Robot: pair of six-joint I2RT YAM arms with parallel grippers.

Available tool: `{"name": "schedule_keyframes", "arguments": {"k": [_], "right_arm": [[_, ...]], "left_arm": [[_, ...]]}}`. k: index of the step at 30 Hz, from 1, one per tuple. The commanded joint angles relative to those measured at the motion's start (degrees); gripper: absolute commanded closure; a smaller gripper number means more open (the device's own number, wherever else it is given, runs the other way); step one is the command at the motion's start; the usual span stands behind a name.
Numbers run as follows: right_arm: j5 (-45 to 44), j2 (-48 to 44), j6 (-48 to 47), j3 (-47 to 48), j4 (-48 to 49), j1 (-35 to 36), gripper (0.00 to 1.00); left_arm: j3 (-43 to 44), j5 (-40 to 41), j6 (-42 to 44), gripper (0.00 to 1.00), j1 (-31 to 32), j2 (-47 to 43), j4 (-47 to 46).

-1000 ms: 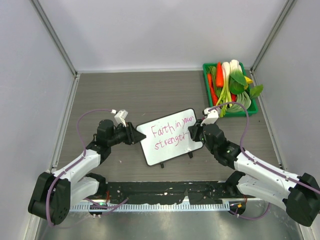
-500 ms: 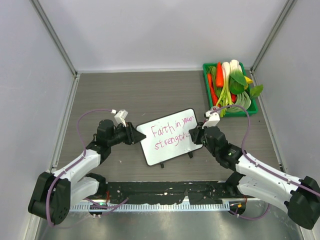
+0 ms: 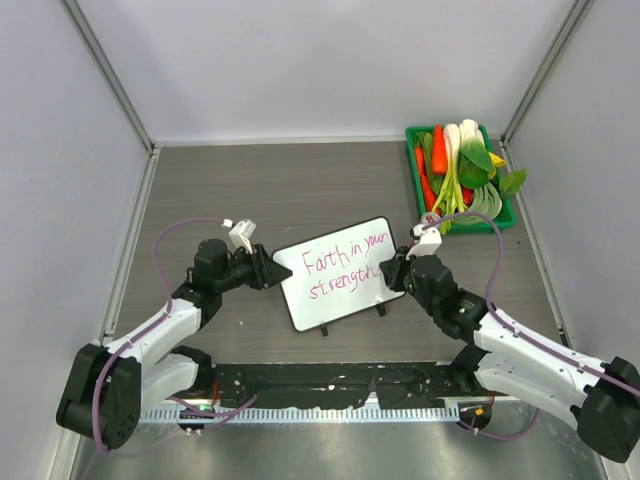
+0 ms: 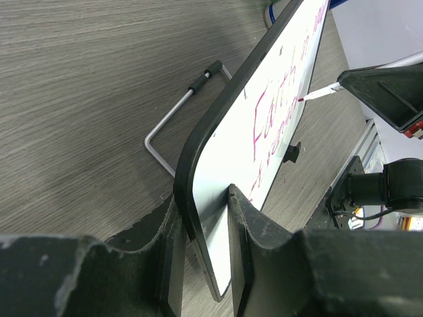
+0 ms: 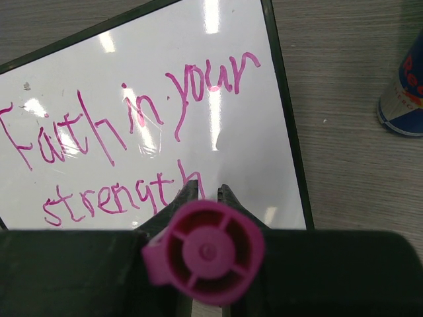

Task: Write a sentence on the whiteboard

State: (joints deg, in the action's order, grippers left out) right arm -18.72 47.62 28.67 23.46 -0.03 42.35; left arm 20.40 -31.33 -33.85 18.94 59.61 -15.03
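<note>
The glossy, round-cornered whiteboard (image 3: 335, 272) stands tilted on the grey wood-grain bench (image 3: 300, 180), with the magenta sentence (image 3: 345, 265) handwritten across it in two lines. The left hand (image 3: 268, 268) pinches the whiteboard's thin dark left edge. The right hand (image 3: 392, 268), at its right edge, is clamped tight round a pink plastic marker (image 5: 205, 252).
</note>
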Motion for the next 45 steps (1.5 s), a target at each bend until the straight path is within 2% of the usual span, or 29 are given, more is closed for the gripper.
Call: {"name": "schedule_keyframes", "arguments": {"k": [1,21,38,45], "right_arm": [[-0.4,-2.3,-0.4,2.7,-1.5,-0.2,0.99],[-3.5,-6.4,-0.6,1.2,-2.3,-0.2,0.99],[-5.5,0.0,0.0,-2.3,4.0,-0.2,0.99],[-5.2,-5.2,0.3,-1.5,0.5,-0.2,0.98]], "left_arm": [[-0.5,3.1,4.0,1.00,-0.3,0.7,1.8],[-0.5,3.2,4.0,1.00,-0.3,0.5,1.8],[-0.7,3.1,4.0,1.00,-0.3,0.4,1.8],[-0.6,3.2,3.9,1.00,-0.3,0.4,1.8]]}}
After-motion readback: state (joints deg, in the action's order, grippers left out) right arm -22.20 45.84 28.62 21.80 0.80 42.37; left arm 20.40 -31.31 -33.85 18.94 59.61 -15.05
